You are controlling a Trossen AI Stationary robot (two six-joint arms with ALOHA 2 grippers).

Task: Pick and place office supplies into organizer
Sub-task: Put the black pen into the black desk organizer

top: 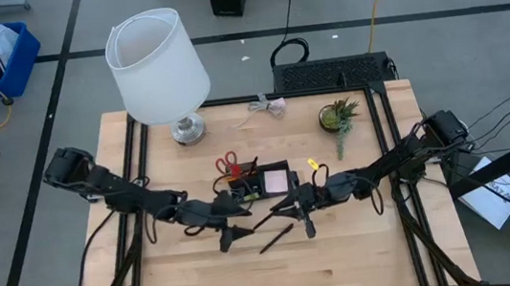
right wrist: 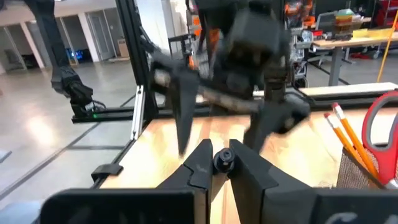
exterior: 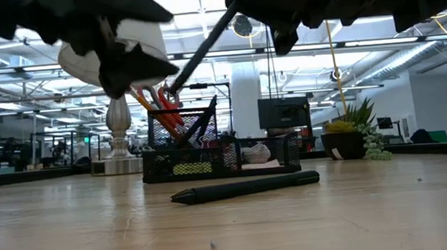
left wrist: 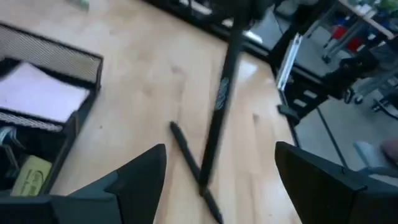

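**Pen held aloft beside the mesh organizer**

Organizer, a low black wire-mesh desk tray with compartments, sits at the middle of the light wooden surface. Red-handled scissors and thin orange pencils stand upright in its taller section, and a square pale pink sticky-note pad lies in the compartment on the side nearer the right arm.

The right tool hovers just in front of the organizer, its fingers clamped together on a slim black pen; the low view shows that pen slanting through the air, its lower tip above the tray's upright section. A second slim black pen lies flat on the surface in front of the organizer, between the two arms.

The left tool hangs over the surface just beside the organizer's front corner, its two dark fingers spread wide apart and holding nothing, with both pens showing between them in its wrist view.

Behind the tray stand a white-shaded lamp on a silver base and a small potted green plant.
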